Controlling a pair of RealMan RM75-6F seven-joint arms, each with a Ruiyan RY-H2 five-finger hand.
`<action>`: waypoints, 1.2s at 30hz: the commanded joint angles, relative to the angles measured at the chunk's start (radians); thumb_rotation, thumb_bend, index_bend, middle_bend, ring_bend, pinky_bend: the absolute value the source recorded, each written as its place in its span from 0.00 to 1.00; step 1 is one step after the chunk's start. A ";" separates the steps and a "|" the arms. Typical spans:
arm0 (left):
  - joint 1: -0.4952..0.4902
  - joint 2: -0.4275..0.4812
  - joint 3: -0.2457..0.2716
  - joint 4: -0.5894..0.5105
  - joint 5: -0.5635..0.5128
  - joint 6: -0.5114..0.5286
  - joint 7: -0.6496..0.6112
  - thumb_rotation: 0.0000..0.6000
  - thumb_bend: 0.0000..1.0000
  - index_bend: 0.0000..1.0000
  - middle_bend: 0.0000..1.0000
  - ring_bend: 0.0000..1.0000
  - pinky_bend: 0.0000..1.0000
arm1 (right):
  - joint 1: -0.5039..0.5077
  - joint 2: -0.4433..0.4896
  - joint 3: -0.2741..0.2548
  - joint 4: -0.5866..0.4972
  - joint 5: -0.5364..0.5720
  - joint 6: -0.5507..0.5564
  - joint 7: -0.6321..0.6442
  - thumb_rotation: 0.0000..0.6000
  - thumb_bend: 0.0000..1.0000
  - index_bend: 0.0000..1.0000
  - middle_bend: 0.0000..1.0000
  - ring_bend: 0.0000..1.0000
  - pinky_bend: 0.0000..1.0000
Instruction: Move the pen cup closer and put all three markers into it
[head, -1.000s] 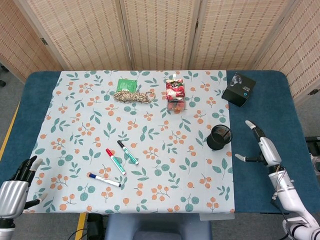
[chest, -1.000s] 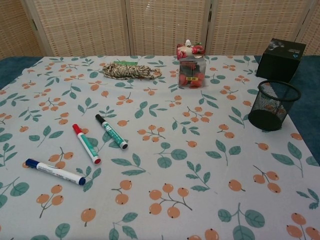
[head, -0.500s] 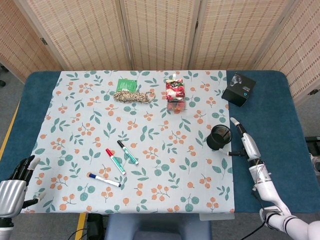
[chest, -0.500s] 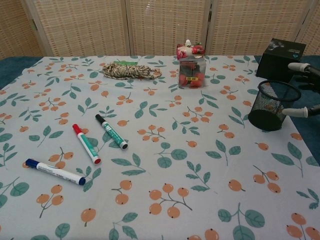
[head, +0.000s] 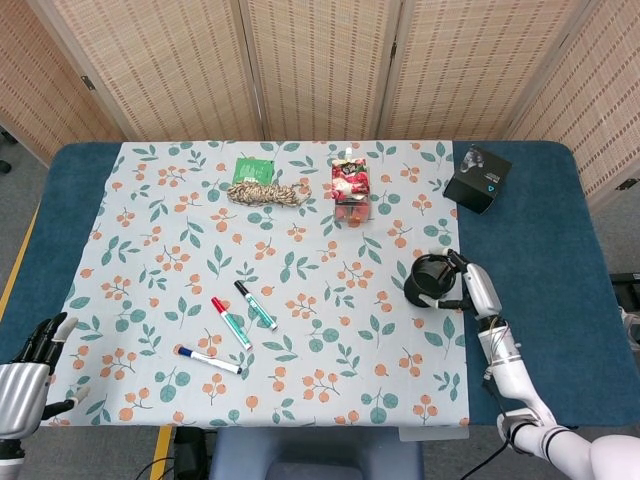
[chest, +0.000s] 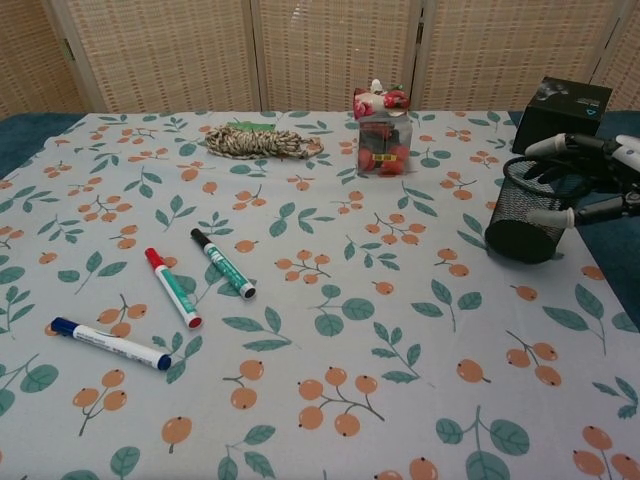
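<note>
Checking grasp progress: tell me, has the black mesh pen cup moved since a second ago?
Yes. The black mesh pen cup, gripped by the right hand, has tilted and slid slightly left, away from the black box.

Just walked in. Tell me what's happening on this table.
The robot's right hand has closed around the black mesh pen cup on the table's right side; the cup looks tilted in the grip. Three markers, red, black and blue, lie untouched on the floral cloth. The left hand waits open at the near left corner.

Silver-white hand (head: 478, 288), black fingers (chest: 585, 146)
</note>
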 joint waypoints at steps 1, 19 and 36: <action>0.000 0.000 -0.002 -0.001 -0.003 -0.001 0.001 1.00 0.12 0.00 0.09 0.10 0.45 | -0.012 0.042 -0.010 -0.115 -0.033 0.060 -0.021 1.00 0.23 0.39 0.37 0.31 0.54; 0.016 0.016 0.003 -0.010 0.009 0.028 -0.031 1.00 0.12 0.00 0.09 0.11 0.45 | 0.112 -0.093 0.041 -0.239 0.009 -0.040 -0.216 1.00 0.21 0.39 0.35 0.31 0.54; 0.015 0.059 -0.010 0.014 -0.031 0.014 -0.167 1.00 0.12 0.00 0.10 0.11 0.45 | 0.345 -0.352 0.127 0.039 0.042 -0.186 -0.231 1.00 0.21 0.39 0.34 0.31 0.54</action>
